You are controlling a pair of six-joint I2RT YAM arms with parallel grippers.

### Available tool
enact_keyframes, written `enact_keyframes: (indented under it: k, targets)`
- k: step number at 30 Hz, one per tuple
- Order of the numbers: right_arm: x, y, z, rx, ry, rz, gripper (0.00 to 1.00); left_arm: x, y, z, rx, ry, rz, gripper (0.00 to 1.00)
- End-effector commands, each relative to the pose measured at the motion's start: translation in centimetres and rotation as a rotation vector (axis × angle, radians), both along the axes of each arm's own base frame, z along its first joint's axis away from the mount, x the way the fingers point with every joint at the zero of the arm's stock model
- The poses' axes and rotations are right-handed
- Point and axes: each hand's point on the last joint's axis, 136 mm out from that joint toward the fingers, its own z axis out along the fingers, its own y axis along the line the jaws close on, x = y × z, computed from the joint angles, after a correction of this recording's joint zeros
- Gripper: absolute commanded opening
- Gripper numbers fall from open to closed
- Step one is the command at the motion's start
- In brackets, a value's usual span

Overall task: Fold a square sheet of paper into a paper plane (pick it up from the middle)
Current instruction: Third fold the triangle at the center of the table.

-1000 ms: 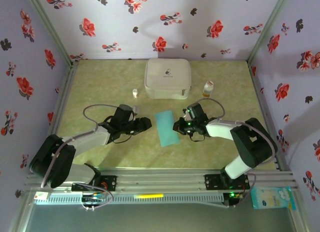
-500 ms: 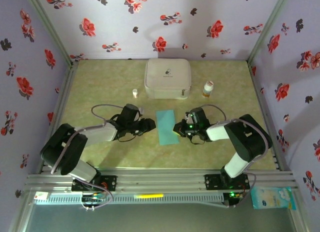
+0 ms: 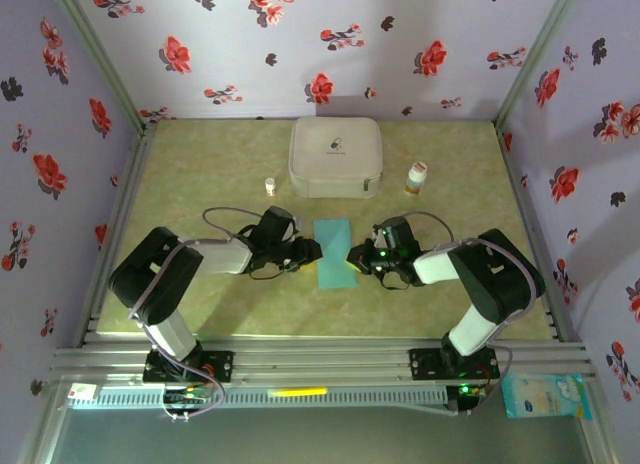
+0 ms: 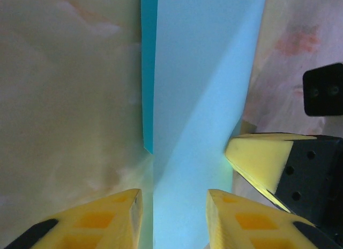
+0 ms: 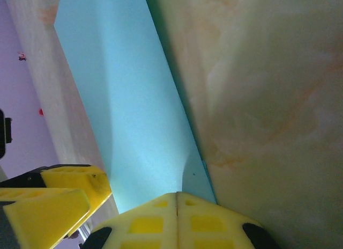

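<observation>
The square sheet of paper (image 3: pixel 334 254) lies on the table as a light blue-teal folded rectangle between both grippers. In the left wrist view the paper (image 4: pixel 203 99) shows a darker lower layer along its left side. My left gripper (image 3: pixel 311 252) is at the paper's left edge, open, its yellow fingers straddling the paper's edge. My right gripper (image 3: pixel 358 255) is shut, its closed fingertips (image 5: pixel 177 198) resting on the paper's right edge (image 5: pixel 128 109). No paper plane is in view.
A white rounded case (image 3: pixel 335 156) stands at the back centre. A small white bottle (image 3: pixel 270 185) is to its left and an orange bottle with a white cap (image 3: pixel 416 177) to its right. Flowered walls enclose the table on three sides.
My left arm has reached right to the paper's left edge and its jaws have narrowed. The right gripper has barely moved and stayed shut.
</observation>
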Motion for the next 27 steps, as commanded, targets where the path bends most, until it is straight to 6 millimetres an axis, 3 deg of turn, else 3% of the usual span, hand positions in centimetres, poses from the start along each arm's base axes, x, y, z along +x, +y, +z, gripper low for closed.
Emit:
enact_keyframes:
  k: [1,8,21,27]
  targets:
    - [-1.7,-1.8,-3.0,-0.113,0.088,-0.029,0.06,0.2,-1.0,0.4,-0.028,0.009,-0.008,0.35]
    - [-1.7,-1.8,-3.0,-0.118,0.087,-0.028,0.07,-0.1,-1.1,-0.7,-0.018,0.038,-0.005,0.3]
    - [-1.6,-1.7,-2.7,-0.116,0.082,-0.021,0.1,-0.2,-1.2,-0.5,-0.041,0.035,-0.005,0.14]
    - [-1.0,-0.7,-0.8,-0.063,0.026,0.013,0.16,-0.2,-1.1,0.2,-0.053,0.023,0.0,0.01]
